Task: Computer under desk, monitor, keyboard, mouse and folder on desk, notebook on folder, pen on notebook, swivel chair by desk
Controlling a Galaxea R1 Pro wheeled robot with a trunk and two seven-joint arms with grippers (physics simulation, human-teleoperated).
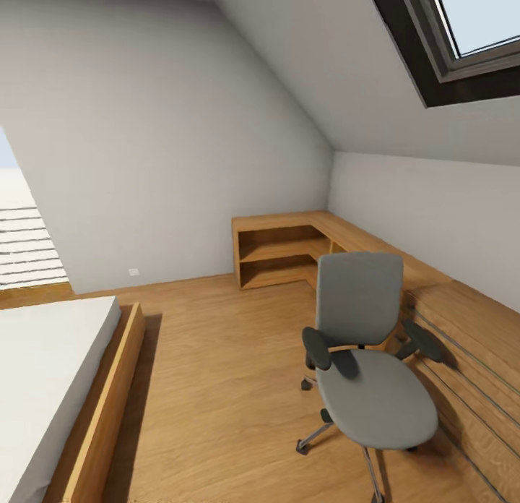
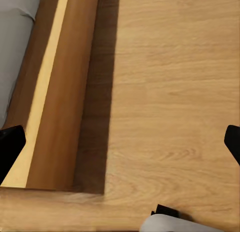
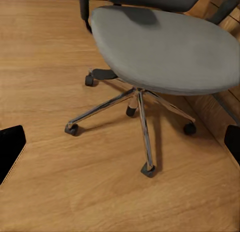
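The grey swivel chair (image 1: 368, 358) stands on the wooden floor of the bedroom, at the right, close to a low wooden unit. Its seat (image 3: 165, 47) is bare, and its chrome star base (image 3: 140, 107) with casters lies just ahead of my right gripper (image 3: 120, 147), which is open with nothing between its black fingertips (image 3: 10, 149). My left gripper (image 2: 120, 147) is also open and empty, above bare floor beside the bed frame (image 2: 60, 92). The desk, computer, monitor, keyboard, mouse, folder, notebook and pen are out of view.
A bed (image 1: 43, 387) with a wooden frame (image 1: 108, 409) fills the near left. A low wooden shelf unit (image 1: 289, 250) sits in the far corner and runs along the right wall (image 1: 469, 373). A skylight (image 1: 462, 33) is overhead. Open floor lies between bed and chair.
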